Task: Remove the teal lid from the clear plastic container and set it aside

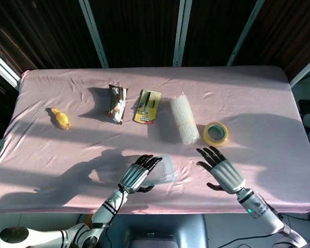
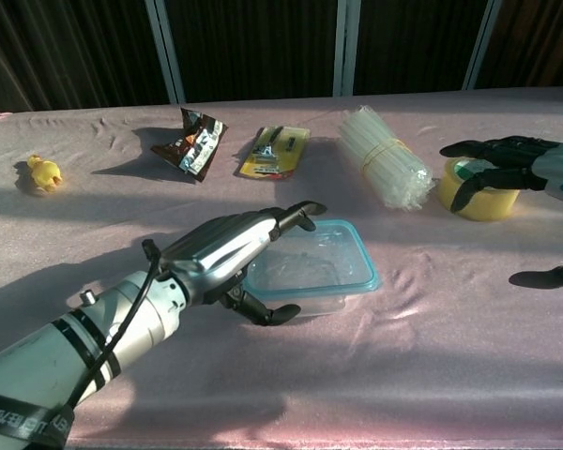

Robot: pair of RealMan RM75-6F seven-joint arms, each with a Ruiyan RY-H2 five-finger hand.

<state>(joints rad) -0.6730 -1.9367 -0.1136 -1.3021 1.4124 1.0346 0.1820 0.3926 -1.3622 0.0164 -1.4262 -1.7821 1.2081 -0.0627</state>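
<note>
Teal lid (image 2: 311, 263) not yet off; sits on clear plastic container (image 2: 321, 302) at table's near edge, centre. Left hand (image 2: 233, 251) grips container's left side, fingers over lid. Right hand (image 1: 223, 170) wide, empty, hovering to the right. Lift & set-aside left, imo.

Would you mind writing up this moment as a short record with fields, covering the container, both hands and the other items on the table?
container: clear plastic container, near the table's front edge
lid: teal lid on the container
left hand: left hand grips the container's left end, fingers over the lid, thumb below
right hand: right hand open, holds nothing, right of the container
behind: yellow tape roll, bundle of clear sticks, razor pack, snack wrapper, yellow duck toy
surface: pink tablecloth
</note>
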